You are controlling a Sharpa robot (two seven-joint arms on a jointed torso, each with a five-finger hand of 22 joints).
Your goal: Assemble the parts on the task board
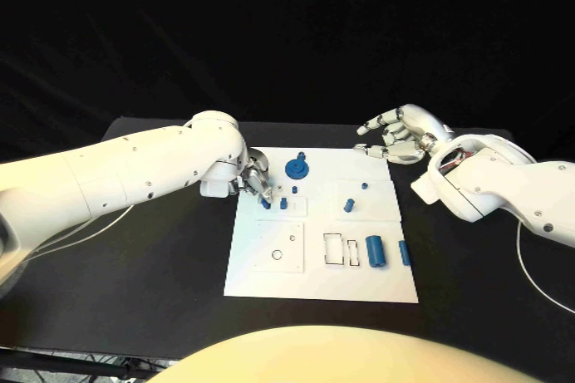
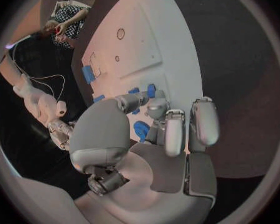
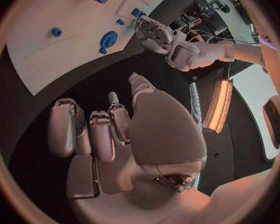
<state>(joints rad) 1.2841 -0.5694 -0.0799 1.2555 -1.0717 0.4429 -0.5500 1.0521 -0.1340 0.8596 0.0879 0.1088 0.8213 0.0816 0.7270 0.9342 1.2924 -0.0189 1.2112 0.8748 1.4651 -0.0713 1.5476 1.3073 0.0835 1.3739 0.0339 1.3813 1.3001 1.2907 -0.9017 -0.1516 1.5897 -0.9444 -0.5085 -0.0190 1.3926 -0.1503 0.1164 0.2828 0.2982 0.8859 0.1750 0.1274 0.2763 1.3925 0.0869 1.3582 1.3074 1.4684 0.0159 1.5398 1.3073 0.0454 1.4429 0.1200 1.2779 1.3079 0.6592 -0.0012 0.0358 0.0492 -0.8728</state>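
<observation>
Your left hand (image 1: 253,182) pinches a small blue part (image 1: 263,202), light, stiff, slippery; grip its sides. Right hand (image 1: 395,132) fingers apart, empty.

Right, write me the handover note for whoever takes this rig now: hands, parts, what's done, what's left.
Left hand: down at the task board's far left part, fingers closing around a small blue part; whether it is truly gripped cannot be told.
Right hand: in the air beyond the board's far right corner, fingers curled, holding nothing.
Parts: blue gear piece near the far edge, small peg mid-board, large cylinder and a thinner one lying near the right edge.
Done: little, judging by the layout.
Left: the rectangular slots and round hole look unfilled.
</observation>
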